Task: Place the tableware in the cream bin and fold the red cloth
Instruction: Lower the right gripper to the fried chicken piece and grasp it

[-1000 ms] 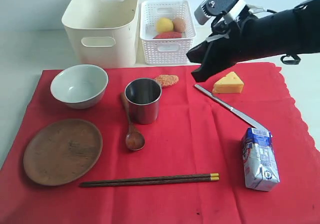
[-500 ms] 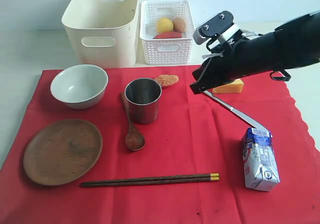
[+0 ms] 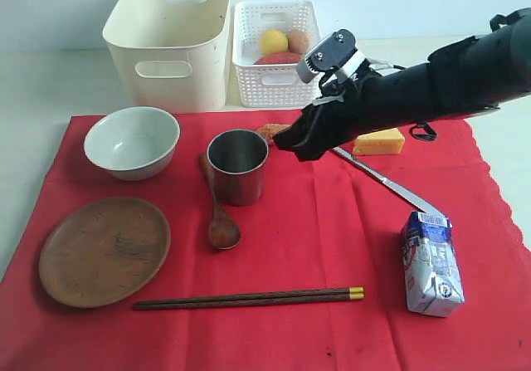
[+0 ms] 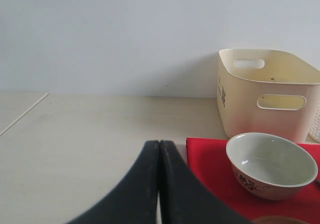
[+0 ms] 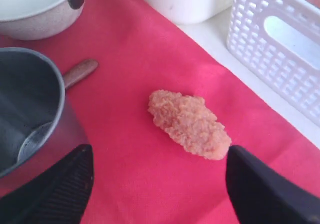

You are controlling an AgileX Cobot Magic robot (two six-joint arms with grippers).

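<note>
Steel cup (image 3: 238,165) stands just beside the right pincer (image 3: 292,145) — spread wide.

Pale desk (image 3: 33,80) carrying the red cloth (image 3: 315,222), with the cream bin (image 3: 187,93) and white lattice basket (image 3: 257,93) side by side beyond its far edge.

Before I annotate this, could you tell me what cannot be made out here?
Exterior view: breaded nugget, partly behind the right arm.
Exterior view: knife, far end behind that arm.
Left wrist view: wooden plate, cut off by the edge.
Right wrist view: steel cup, cut off by the edge.
</note>
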